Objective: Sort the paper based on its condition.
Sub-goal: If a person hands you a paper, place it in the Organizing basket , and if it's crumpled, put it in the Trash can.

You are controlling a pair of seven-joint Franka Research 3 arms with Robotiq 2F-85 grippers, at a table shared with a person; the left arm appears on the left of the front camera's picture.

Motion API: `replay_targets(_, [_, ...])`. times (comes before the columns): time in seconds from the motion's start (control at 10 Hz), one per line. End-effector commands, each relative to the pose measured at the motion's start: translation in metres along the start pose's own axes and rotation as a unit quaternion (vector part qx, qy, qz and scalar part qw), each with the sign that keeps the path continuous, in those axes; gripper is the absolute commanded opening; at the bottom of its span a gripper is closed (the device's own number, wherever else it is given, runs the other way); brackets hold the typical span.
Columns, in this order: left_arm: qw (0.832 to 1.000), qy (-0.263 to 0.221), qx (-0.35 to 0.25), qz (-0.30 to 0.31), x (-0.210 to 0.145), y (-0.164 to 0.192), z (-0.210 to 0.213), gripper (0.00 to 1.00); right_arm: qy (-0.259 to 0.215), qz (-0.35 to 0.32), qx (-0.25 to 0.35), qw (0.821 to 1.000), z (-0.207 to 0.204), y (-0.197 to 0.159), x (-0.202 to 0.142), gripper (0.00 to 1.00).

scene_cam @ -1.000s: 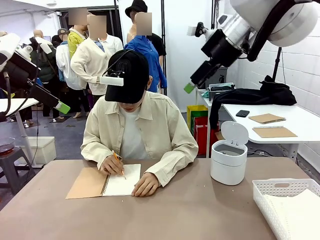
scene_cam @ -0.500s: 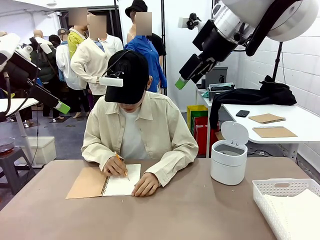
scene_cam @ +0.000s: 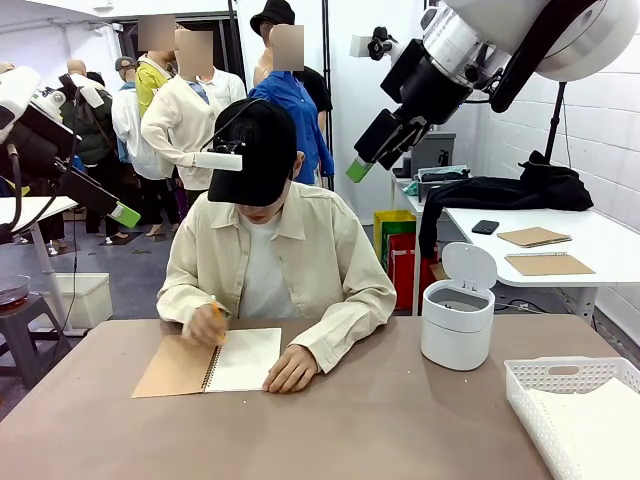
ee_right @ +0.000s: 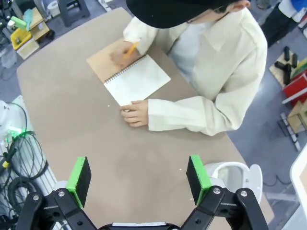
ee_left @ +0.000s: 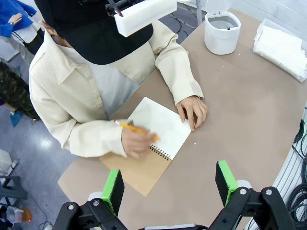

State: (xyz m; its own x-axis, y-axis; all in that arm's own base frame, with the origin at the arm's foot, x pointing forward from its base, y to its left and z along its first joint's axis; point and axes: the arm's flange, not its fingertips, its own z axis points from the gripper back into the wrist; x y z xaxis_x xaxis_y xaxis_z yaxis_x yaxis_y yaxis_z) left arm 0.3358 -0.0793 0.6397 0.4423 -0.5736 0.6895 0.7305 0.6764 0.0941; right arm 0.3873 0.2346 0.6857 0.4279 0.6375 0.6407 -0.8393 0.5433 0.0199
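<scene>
Front view: a white plastic lattice basket (scene_cam: 562, 372) sits at the robot's right near corner of the brown table (scene_cam: 380, 420). The paper (scene_cam: 600, 432), a flat stack of plain white sheets, lies inside it. The picture edge cuts the stack off, so its long axis cannot be told here. A round white bin with its lid flipped up (scene_cam: 458, 322) stands beyond the basket. Across the table, a person bends over a spiral-bound notebook with a brown kraft cover (scene_cam: 240, 360). One hand (scene_cam: 205, 325) holds a pencil at the page and the other hand (scene_cam: 290, 372) rests on the page's corner. The left gripper (scene_cam: 125, 213) hangs high at the left and the right gripper (scene_cam: 362, 168) hangs high above the person. Whether either is released cannot be told from here.

Left wrist view: the left gripper (ee_left: 169, 184) is spread wide and empty, high over the table. The notebook (ee_left: 160, 122) lies below it, with the yellow pencil (ee_left: 129, 127) in the writing hand (ee_left: 136, 143). The bin (ee_left: 222, 31) and the basket (ee_left: 278, 62) sit at the top right. The paper (ee_left: 285, 40) lies flat, its long axis running along the basket's length.

Right wrist view: the right gripper (ee_right: 138, 178) is spread wide, holding nothing, above bare tabletop. The notebook (ee_right: 136, 79) lies beyond it. The bin (ee_right: 244, 177) shows behind one finger.
</scene>
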Motion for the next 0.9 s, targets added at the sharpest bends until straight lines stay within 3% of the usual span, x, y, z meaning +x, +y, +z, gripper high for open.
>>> replay_targets(0.0, [1.000,-0.002,-0.002,0.002,0.000,0.000,0.000,1.00,-0.003,-0.001,-0.002,1.000,0.000,0.001,0.000,1.00])
replay_targets(0.5, [1.000,-0.002,-0.002,0.002,0.000,0.000,0.000,1.00,0.000,0.001,0.001,1.000,0.000,0.001,0.000,1.00])
replay_targets(0.8, [1.000,-0.002,-0.002,0.002,0.000,0.000,0.000,1.00,-0.026,-0.013,0.024,0.999,-0.004,0.008,-0.012,1.00])
